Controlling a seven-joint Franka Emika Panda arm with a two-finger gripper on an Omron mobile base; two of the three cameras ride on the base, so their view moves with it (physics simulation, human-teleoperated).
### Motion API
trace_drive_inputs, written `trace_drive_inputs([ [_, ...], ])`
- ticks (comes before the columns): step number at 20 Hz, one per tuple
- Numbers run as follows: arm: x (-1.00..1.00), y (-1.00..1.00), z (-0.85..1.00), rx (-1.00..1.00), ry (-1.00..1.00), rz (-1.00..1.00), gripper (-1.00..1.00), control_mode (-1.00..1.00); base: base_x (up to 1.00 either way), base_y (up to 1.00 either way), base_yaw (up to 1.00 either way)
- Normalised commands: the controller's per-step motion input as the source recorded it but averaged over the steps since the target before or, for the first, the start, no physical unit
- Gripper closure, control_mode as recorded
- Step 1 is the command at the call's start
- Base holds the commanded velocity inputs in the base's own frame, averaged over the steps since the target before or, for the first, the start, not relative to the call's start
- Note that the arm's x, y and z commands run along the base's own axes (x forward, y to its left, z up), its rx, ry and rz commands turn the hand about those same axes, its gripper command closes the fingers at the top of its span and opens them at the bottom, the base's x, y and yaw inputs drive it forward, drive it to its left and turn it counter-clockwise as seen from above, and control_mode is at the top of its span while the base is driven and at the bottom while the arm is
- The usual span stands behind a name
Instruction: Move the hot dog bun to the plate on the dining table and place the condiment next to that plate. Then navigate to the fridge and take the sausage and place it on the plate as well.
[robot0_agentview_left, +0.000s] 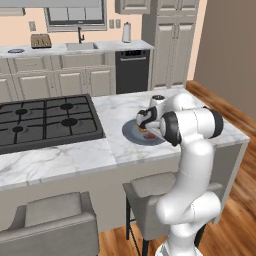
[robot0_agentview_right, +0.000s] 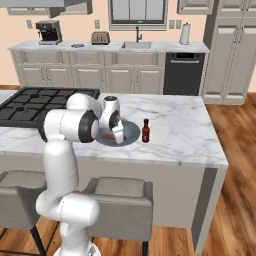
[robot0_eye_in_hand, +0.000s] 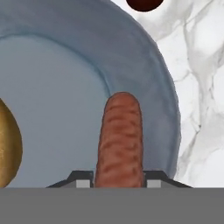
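The reddish-brown sausage sticks out lengthwise between my fingertips, just above the slate-blue plate. My gripper is shut on the sausage. The golden-tan hot dog bun lies on the plate at the left edge of the hand view. The dark-red condiment stands upright on the marble just right of the plate; its base shows past the rim. In the base views the gripper hangs low over the plate on the dining table, with the sausage under it.
A black gas cooktop fills the island's left part. Grey stools stand along the near side. A back counter with sink, dishwasher and tall cabinets lies beyond. Bare marble stretches right of the bottle.
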Motion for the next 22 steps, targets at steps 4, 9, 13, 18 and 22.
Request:
trace_drive_inputs([
  [4, 0.08, 0.00, -0.07, 0.00, -0.01, -0.03, -1.00, -1.00, 0.00, 0.00, 0.00],
  [9, -0.05, 0.00, 0.00, 0.00, -0.06, -0.02, -1.00, -1.00, 0.00, 0.00, 0.00],
  [13, -0.30, 0.00, 0.05, 0.00, -0.07, -0.03, -1.00, -1.00, 0.00, 0.00, 0.00],
  [18, -0.45, 0.00, 0.34, 0.00, -0.14, -0.02, -1.00, -1.00, 0.00, 0.00, 0.00],
  [22, -0.48, 0.00, 0.53, 0.00, -0.17, -0.02, -1.00, -1.00, 0.00, 0.00, 0.00],
])
